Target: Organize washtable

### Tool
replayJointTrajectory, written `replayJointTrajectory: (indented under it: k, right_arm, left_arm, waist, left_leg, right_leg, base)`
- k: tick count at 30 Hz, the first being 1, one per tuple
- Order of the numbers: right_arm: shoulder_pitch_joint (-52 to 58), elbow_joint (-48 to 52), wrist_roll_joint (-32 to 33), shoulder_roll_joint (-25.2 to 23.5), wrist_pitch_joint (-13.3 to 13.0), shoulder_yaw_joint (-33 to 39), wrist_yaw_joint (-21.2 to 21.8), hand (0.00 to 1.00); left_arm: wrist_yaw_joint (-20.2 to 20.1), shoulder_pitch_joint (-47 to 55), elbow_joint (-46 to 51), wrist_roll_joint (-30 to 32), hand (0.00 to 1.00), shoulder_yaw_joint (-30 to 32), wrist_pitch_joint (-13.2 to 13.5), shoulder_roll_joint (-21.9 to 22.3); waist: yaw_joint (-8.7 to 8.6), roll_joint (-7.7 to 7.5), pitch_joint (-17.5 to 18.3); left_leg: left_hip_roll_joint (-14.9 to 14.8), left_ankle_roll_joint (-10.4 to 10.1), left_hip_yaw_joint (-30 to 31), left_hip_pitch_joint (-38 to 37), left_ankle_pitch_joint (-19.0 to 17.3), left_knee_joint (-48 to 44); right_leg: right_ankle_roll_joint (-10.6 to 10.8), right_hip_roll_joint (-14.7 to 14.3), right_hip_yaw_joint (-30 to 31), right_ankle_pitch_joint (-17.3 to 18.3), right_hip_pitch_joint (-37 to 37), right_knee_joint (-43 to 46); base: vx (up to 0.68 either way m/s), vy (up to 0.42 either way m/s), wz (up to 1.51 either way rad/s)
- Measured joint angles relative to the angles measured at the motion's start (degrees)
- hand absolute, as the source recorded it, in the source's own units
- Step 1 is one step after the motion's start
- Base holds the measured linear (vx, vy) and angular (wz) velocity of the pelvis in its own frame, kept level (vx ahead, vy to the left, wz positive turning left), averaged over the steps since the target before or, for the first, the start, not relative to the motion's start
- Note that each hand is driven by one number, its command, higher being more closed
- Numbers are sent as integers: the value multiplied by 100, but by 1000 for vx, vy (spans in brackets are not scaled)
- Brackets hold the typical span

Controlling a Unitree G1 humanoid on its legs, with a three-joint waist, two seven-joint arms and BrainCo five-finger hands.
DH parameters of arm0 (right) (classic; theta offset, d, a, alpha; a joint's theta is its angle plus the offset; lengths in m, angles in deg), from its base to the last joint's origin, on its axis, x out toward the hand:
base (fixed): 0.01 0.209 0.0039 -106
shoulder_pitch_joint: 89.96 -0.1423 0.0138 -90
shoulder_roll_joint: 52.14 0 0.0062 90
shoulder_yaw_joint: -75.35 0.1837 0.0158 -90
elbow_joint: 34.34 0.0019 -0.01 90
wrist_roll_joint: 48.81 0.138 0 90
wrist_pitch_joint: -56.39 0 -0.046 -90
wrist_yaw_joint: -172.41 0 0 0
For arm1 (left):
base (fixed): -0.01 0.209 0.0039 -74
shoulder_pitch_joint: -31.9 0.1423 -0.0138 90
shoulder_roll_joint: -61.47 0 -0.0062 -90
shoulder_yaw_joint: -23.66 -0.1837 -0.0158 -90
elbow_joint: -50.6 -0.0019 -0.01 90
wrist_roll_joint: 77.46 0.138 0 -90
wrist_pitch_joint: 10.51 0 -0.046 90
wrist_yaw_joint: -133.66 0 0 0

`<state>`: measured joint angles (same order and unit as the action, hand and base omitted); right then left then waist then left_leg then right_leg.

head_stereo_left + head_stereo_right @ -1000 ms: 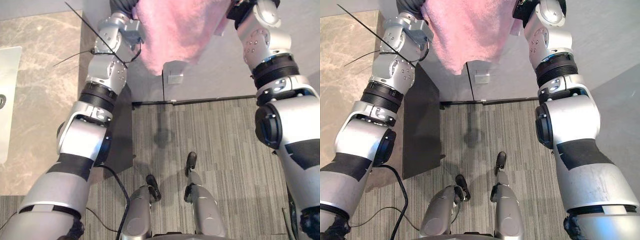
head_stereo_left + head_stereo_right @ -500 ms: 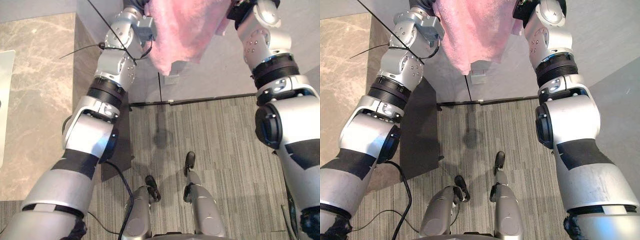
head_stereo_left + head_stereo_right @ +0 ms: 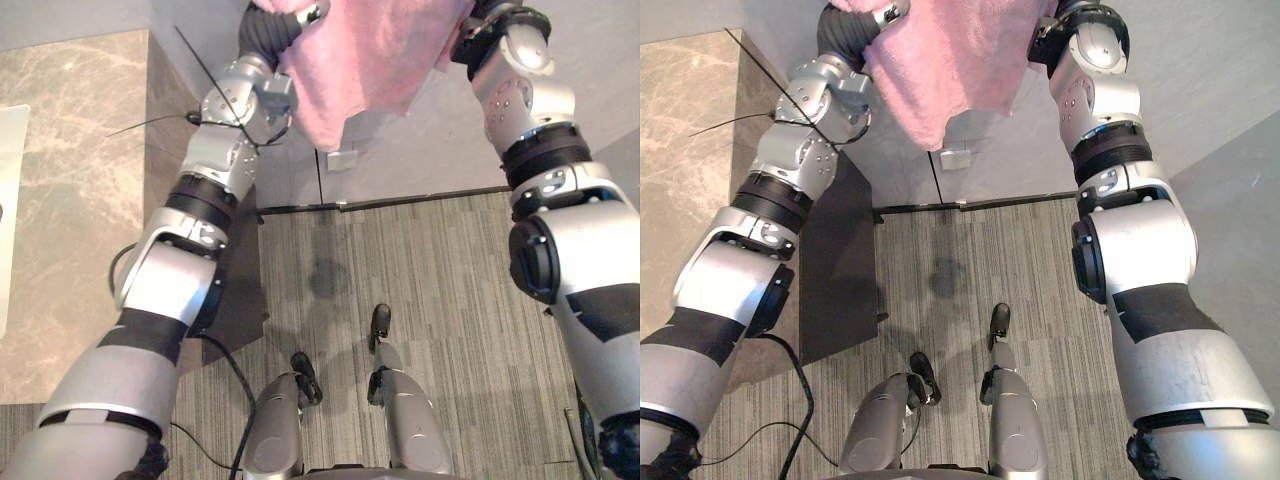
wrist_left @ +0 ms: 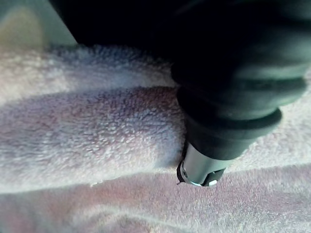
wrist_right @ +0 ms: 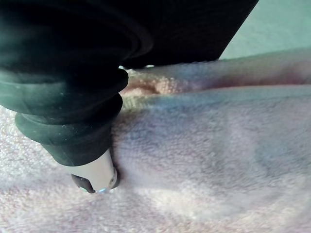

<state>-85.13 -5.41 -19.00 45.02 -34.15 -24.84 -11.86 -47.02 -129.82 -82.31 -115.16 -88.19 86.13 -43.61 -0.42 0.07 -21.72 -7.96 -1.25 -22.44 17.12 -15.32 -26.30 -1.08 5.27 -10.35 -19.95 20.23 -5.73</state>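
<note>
Carpet floor [image 3: 450,300] lies nearest, with the marble counter [image 3: 70,200] at the left. Far and high, a pink towel [image 3: 370,60] hangs between the raised left hand [image 4: 199,167] and right hand [image 5: 95,174]. Both touch its pile, but I cannot tell whether their fingers clasp it.

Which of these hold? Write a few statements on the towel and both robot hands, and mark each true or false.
1. The pink towel hangs in the air between the two raised arms. True.
2. The towel lies spread on the counter. False: it is held up, clear of the marble counter on the robot's left.
3. The left robot hand is pressed into the towel's pile. True.
4. The right hand hangs empty at the robot's side. False: the right robot hand is up at the towel, a fingertip sunk in it.
</note>
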Motion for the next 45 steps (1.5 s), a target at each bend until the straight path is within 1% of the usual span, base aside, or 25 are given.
replayJointTrajectory:
  k: [1, 3, 4, 7, 9, 11, 14, 17, 19, 20, 23, 24, 25, 26, 27, 28, 29, 31, 34, 36, 38, 39, 41, 43, 45]
  right_arm:
    - [68, 44, 11, 22, 19, -68, 28, 0]
    - [304, 312, 81, 160, 93, -324, 99, 0]
    - [390, 405, 115, 250, 94, -420, 129, 0]
    - [437, 435, 122, 374, 94, -462, 217, 0]
    - [471, 564, 163, 550, 94, -653, 229, 0]
    - [506, 778, 173, 660, 93, -661, 320, 0]
    - [732, 1218, 171, 892, 88, -651, 338, 0]
    - [1019, 1725, 150, 1142, 80, -322, 309, 0]
    - [1191, 2128, 36, 1166, 42, 442, 118, 0]
    - [1215, 2223, -69, 1165, 29, 633, 10, 0]
    - [1303, 2674, -475, 1152, -129, 1550, -600, 0]
    - [1357, 2928, -592, 1125, -147, 1909, -838, 0]
    - [1388, 3066, -642, 1107, -153, 2087, -955, 0]
    - [1444, 3298, -798, 1098, -213, 2331, -1222, 0]
    - [1484, 3413, -850, 1099, -281, 2415, -1338, 0]
    - [1598, 3629, -913, 1097, -397, 2484, -1503, 0]
    - [1764, 3807, -913, 1097, -519, 2488, -1620, 0]
    - [1985, 4039, -890, 1081, -605, 2379, -1687, 0]
    - [2521, 4505, -759, 1004, -807, 1981, -1582, 0]
    - [2857, 4709, -686, 844, -819, 1619, -1326, 0]
    - [3335, 4735, -320, 631, -818, 1119, -860, 0]
    - [3423, 4735, -197, 601, -813, 923, -740, 0]
    - [3698, 4715, 235, 527, -784, 172, -156, 0]
    - [3755, 4611, 393, 435, -768, -267, 133, 0]
    - [3756, 4490, 578, 395, -755, -573, 370, 0]
  left_arm:
    - [-63, 80, 103, -2, 0, -39, -2, -165]
    - [-241, 363, 417, -25, 0, -56, -3, -696]
    - [-323, 506, 497, -48, 0, -50, -3, -909]
    - [-482, 844, 636, -61, 0, 4, -6, -1282]
    - [-554, 994, 664, -65, 0, 67, -8, -1388]
    - [-555, 1261, 696, -96, 0, 433, -8, -1435]
    - [-550, 1499, 708, -199, 0, 830, -8, -1475]
    - [-541, 1799, 825, -202, 0, 1299, -9, -1611]
    - [-463, 1890, 871, -189, 0, 1865, -8, -1693]
    - [-386, 1890, 888, -166, 0, 2008, -7, -1693]
    - [55, 1898, 1033, 3, 0, 2656, 15, -1686]
    - [205, 1949, 1192, 19, 0, 2864, 21, -1669]
    - [253, 1997, 1315, 23, 0, 2999, 25, -1629]
    - [381, 2159, 1621, 29, 0, 3227, 74, -1550]
    - [439, 2236, 1751, 36, 0, 3305, 113, -1508]
    - [486, 2397, 1901, 74, 0, 3354, 174, -1483]
    - [504, 2557, 1941, 98, 0, 3354, 202, -1436]
    - [571, 2858, 2112, 132, 0, 3337, 211, -1371]
    - [554, 3331, 2740, 133, 0, 3176, 280, -1229]
    - [435, 3624, 3019, 132, 0, 2855, 281, -1222]
    - [140, 3937, 3491, 125, 0, 2417, 276, -1101]
    - [36, 4039, 3586, 118, 0, 2310, 275, -1101]
    - [-347, 4386, 3689, 86, 0, 1909, 254, -1097]
    - [-498, 4594, 3700, 1, 0, 1624, 236, -1098]
    - [-652, 4680, 3699, -3, 0, 1284, 169, -1094]
  waist:
    - [3, 1, 0]
    - [45, 5, 1]
    - [93, 18, 1]
    - [130, 75, 19]
    - [134, 148, 61]
    - [132, 217, 101]
    - [123, 219, 102]
    - [120, 226, 108]
    - [121, 226, 109]
    - [119, 226, 109]
    - [128, 224, 112]
    - [123, 224, 112]
    - [122, 224, 112]
    - [120, 224, 112]
    - [120, 225, 119]
    - [118, 221, 230]
    - [122, 213, 401]
    - [123, 218, 563]
    - [126, 199, 779]
    - [122, 206, 877]
    - [135, 182, 928]
    - [133, 185, 932]
    - [128, 173, 975]
    - [135, 132, 1002]
    - [154, 61, 1045]
  left_leg:
    - [2, -3, -7, -12, 3, 12]
    - [4, -11, -57, -68, 8, 48]
    - [8, -12, -88, -111, 9, 76]
    - [39, -20, -104, -203, 23, 154]
    - [77, -8, -93, -230, 30, 199]
    - [115, 12, -109, -272, 50, 256]
    - [126, 20, -106, -395, 55, 330]
    - [193, 32, -106, -517, 86, 455]
    - [215, 43, -109, -551, 133, 543]
    - [231, 44, -107, -565, 155, 552]
    - [304, 45, -81, -612, 204, 635]
    - [304, 45, -60, -636, 207, 645]
    - [306, 43, -52, -664, 209, 658]
    - [305, 38, -41, -759, 224, 729]
    - [305, 39, -34, -807, 238, 777]
    - [307, 34, -23, -826, 253, 860]
    - [327, 29, -18, -848, 274, 934]
    - [356, -18, 12, -999, 340, 1100]
    - [388, -88, 57, -1214, 510, 1475]
    - [390, -117, 45, -1351, 606, 1678]
    - [395, -131, 38, -1495, 666, 1819]
    - [399, -137, 30, -1515, 672, 1830]
    - [413, -135, -7, -1522, 675, 1823]
    - [412, -146, -33, -1523, 682, 1816]
    - [415, -151, -73, -1508, 681, 1801]
  right_leg:
    - [0, -1, 5, 0, -2, 0]
    - [0, -7, 43, 0, -7, 0]
    - [0, -9, 76, -1, -22, 0]
    - [1, 5, 84, -1, -74, 0]
    - [1, 35, 77, -1, -87, 0]
    - [1, 84, 76, -1, -106, 0]
    - [1, 94, 45, -1, -214, 0]
    - [1, 110, -2, -1, -289, -1]
    - [1, 144, -29, 0, -291, -1]
    - [1, 157, -38, 0, -292, -1]
    - [1, 183, -61, 0, -329, -1]
    - [1, 184, -65, 0, -362, -1]
    - [1, 184, -67, 0, -389, -1]
    - [2, 181, -72, 0, -458, -1]
    - [2, 183, -78, 2, -491, -2]
    - [-21, 183, -85, 34, -494, -7]
    - [-96, 191, -142, 163, -500, -29]
    - [-47, 190, -208, 213, -582, -29]
    - [-37, 168, -236, 218, -645, -29]
    - [-37, 156, -234, 217, -687, -30]
    - [-35, 139, -234, 214, -767, -28]
    - [-35, 140, -224, 214, -778, -31]
    - [-34, 153, -194, 215, -777, -34]
    - [-25, 154, -173, 223, -770, -34]
    - [56, 166, -132, 285, -748, -34]
  base:
    - [-15, 34, -7]
    - [-32, 78, -10]
    - [-31, 87, -11]
    - [-32, 95, -1]
    - [-38, 135, 5]
    - [-32, 118, 1]
    - [-27, 91, 2]
    - [-30, 81, 1]
    - [-25, 54, 5]
    - [-25, 56, 7]
    - [-18, 74, 7]
    - [-12, 59, 5]
    - [-7, 63, 4]
    - [0, 49, 2]
    - [-4, 54, 2]
    - [8, 43, 6]
    - [21, 37, 5]
    - [82, 17, 7]
    - [93, 9, 5]
    - [81, 12, -3]
    - [20, 2, 0]
    - [1, 22, -4]
    - [-15, 22, -6]
    - [-15, 10, -5]
    - [-10, -1, -6]
